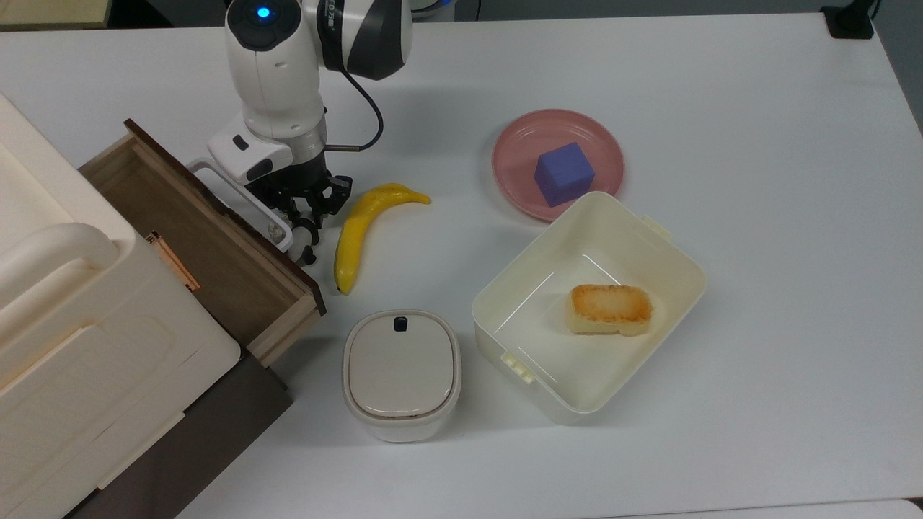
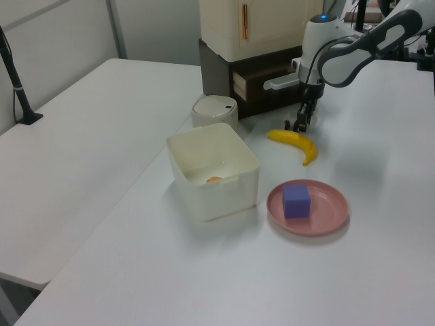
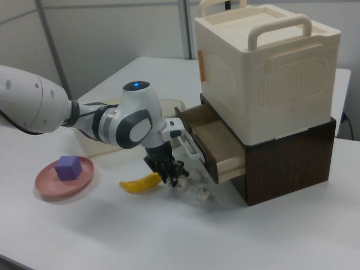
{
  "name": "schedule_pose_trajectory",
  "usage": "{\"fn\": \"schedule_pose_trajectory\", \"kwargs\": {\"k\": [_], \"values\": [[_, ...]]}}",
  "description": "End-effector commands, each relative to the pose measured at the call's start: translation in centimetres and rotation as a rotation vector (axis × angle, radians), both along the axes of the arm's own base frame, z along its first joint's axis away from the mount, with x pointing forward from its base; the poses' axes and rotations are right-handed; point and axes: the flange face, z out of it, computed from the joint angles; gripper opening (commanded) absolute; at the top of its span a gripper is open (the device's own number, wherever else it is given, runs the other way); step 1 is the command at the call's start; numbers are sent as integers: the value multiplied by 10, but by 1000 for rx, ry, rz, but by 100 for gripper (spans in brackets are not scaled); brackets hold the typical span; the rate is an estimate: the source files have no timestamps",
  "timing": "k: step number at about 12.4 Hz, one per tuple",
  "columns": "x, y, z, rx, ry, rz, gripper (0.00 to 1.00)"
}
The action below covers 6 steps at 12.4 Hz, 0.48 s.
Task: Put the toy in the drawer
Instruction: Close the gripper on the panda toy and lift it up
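One robot arm reaches down to a white table (image 1: 721, 108). Its gripper (image 1: 308, 216) sits low over the toy (image 3: 181, 181), a tiny panda, fingers clenched on it, the toy at table level. Just beside lies a banana (image 1: 357, 231). Behind them, the drawer (image 1: 209, 252) stands pulled open, its white handle (image 1: 238, 194) touching the gripper's side in the top view.

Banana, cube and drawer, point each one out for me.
banana (image 1: 355, 234), top view, middle of its yellow body.
cube (image 1: 564, 173), top view, its top face, on the pink plate.
drawer (image 1: 216, 263), top view, bare wooden floor inside the open drawer.
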Motion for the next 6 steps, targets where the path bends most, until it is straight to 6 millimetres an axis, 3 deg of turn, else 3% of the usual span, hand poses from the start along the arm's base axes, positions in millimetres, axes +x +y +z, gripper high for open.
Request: {"fn": "schedule_pose_trajectory", "kwargs": {"k": [1, 2, 6], "values": [[0, 5, 30, -8, -48, 16, 0], [-1, 5, 39, -8, -50, 18, 0], [-3, 23, 110, 7, 42, 44, 0]]}}
